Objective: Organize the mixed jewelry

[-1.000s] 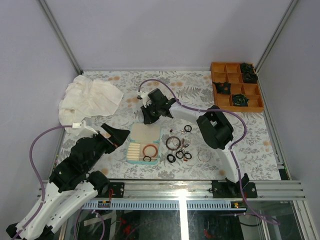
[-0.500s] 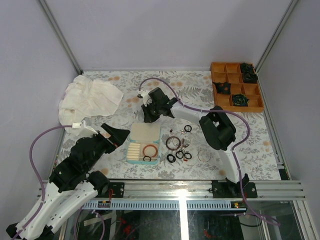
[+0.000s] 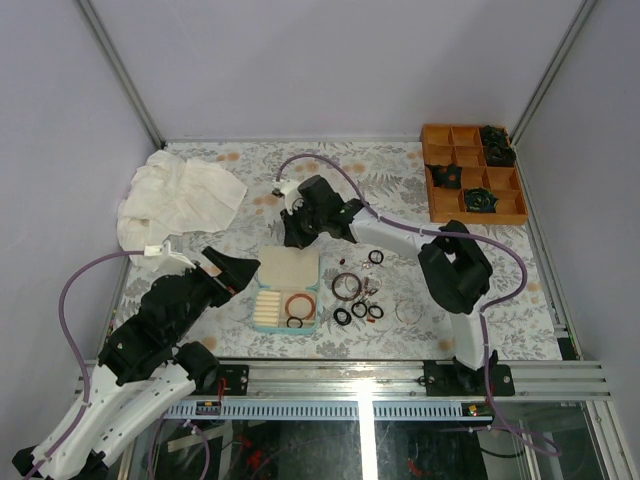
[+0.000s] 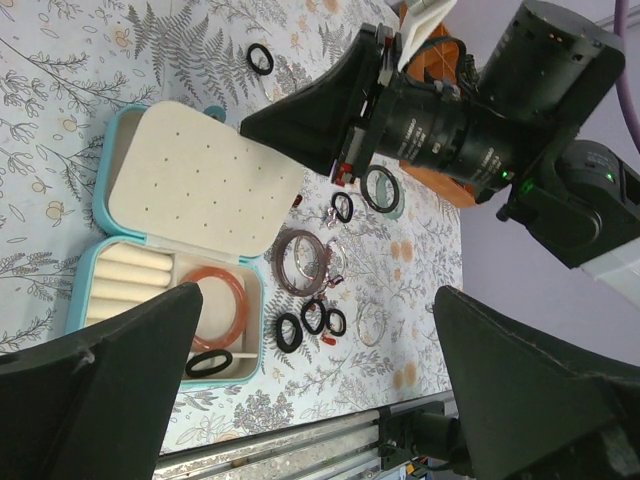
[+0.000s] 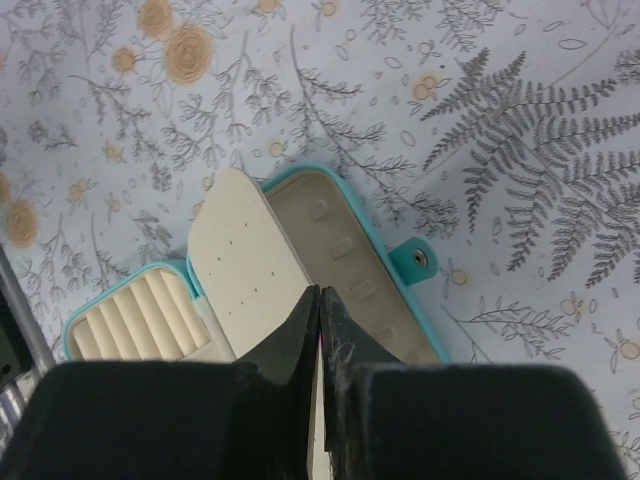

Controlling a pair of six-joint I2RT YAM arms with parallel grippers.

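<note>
The teal case [image 3: 262, 268] lies open at the table's middle, also in the left wrist view [image 4: 107, 165]. It holds a reddish-brown bangle [image 3: 299, 302] and a black ring [image 3: 294, 319]. My right gripper [image 3: 294, 236] is above the lid, shut on the edge of the cream flap [image 5: 240, 250], which stands off the lid [image 5: 345, 265]. Right of the case lie loose jewelry: a dark bangle [image 3: 347, 286], black rings [image 3: 358, 311], a clear bangle [image 3: 408, 310]; these rings also show in the left wrist view [image 4: 312, 320]. My left gripper [image 3: 233, 271] is open and empty, left of the case.
A crumpled white cloth [image 3: 180, 195] lies at the back left. An orange compartment tray [image 3: 440, 155] with dark green-black clumps stands at the back right. A metal rail [image 3: 370, 378] runs along the near edge.
The right arm's elbow has swung to the right while its gripper stayed over the case lid. The left arm has not moved.
</note>
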